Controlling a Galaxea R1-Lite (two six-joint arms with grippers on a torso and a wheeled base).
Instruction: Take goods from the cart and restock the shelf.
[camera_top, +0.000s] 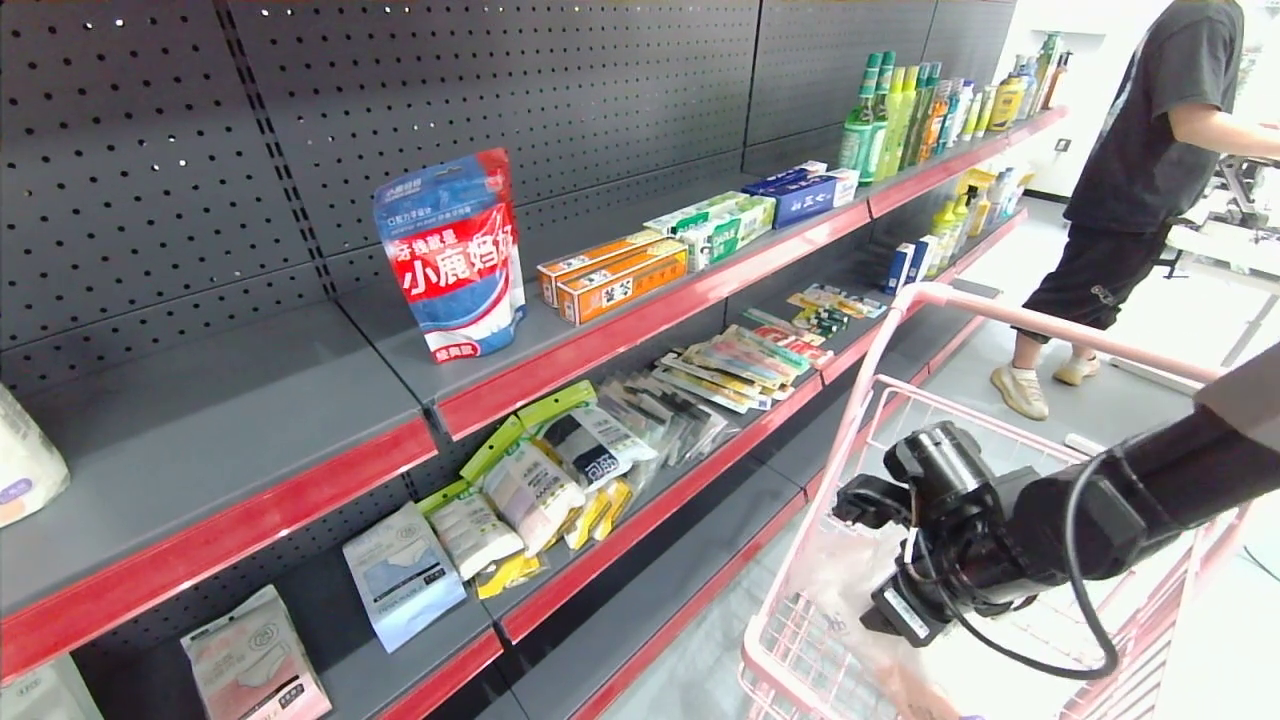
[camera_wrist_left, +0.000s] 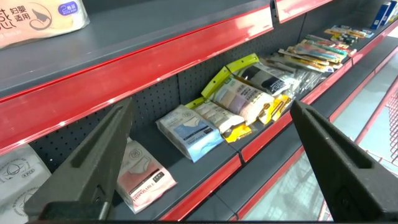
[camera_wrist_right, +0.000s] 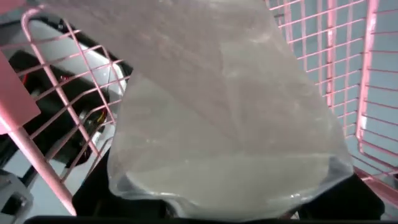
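right wrist view: right gripper (camera_wrist_right: 231, 210) clamps the translucent bag (camera_wrist_right: 230, 124) by its edge inside the cart (camera_wrist_right: 368, 62).

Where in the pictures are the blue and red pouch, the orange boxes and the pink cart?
blue and red pouch (camera_top: 450, 255), head view, middle of its front.
orange boxes (camera_top: 625, 283), head view, long side of the nearer box.
pink cart (camera_top: 1050, 328), head view, its top rail.

- Blue pouch (camera_top: 450, 255), 11 o'clock in the head view: large white characters on a red band.
- Orange boxes (camera_top: 612, 275), 12 o'clock: dark characters along each side.
- Tissue pack (camera_wrist_left: 37, 18), left wrist view: dark characters, partly cropped.
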